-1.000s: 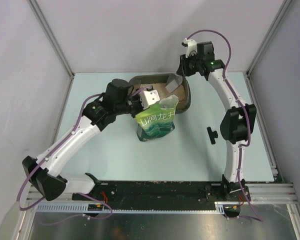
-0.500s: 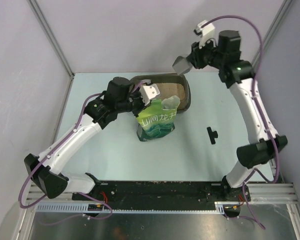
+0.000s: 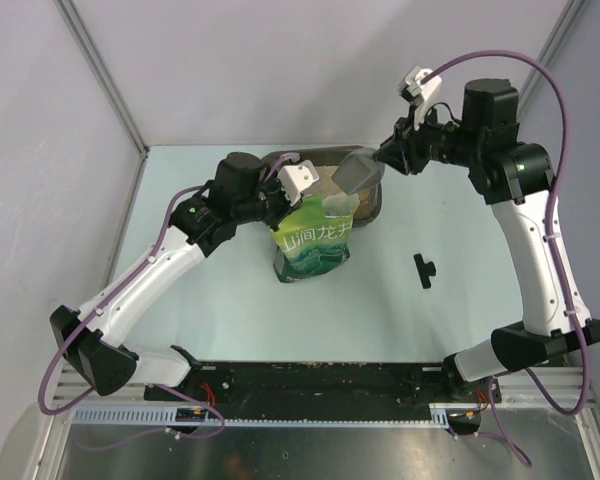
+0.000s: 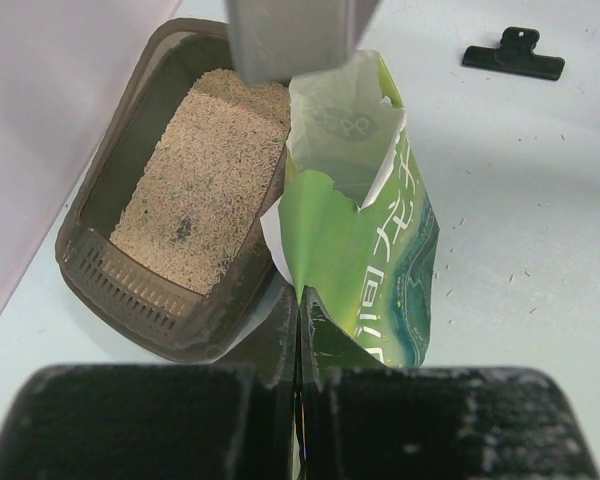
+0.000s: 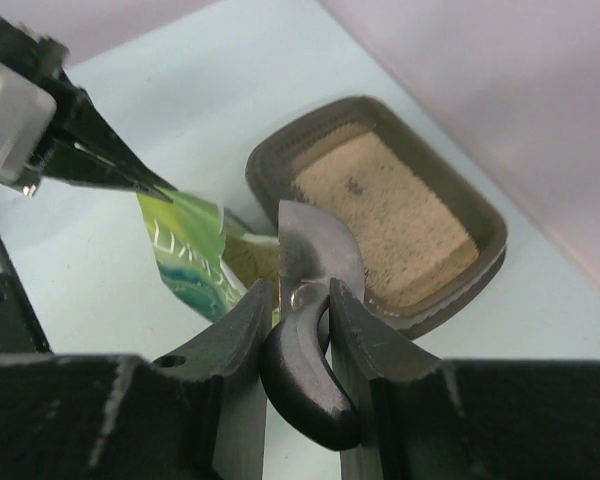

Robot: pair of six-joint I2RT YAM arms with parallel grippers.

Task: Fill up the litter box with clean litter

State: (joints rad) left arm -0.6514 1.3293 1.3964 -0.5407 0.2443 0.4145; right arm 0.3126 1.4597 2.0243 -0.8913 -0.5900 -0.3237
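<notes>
From above, the litter box sits at the far middle of the desk, with a patch of beige litter showing inside it. A green bag stands upright against the box's near side. The left pincer reaches in from the left and is pressed together on the bag's top edge. The right pincer comes in from the far right, pinching the handle of a metal scoop that hangs over the box's right end, just beyond the bag's mouth. A black clip lies on the desk well to the right of the bag.

The left wrist camera shows the left pincer clamped on the bag, whose torn mouth gapes open. To the left, touching the bag, the litter box holds a bed of litter across its floor. The scoop hangs at the far end, and the clip lies far right on the desk.

The right wrist camera shows the right pincer gripping the scoop by its black handle, the bowl pointing away between the bag and the litter box. Litter fills the box's floor. At left, the left pincer nips the bag's corner. Whether the scoop carries any litter cannot be told.
</notes>
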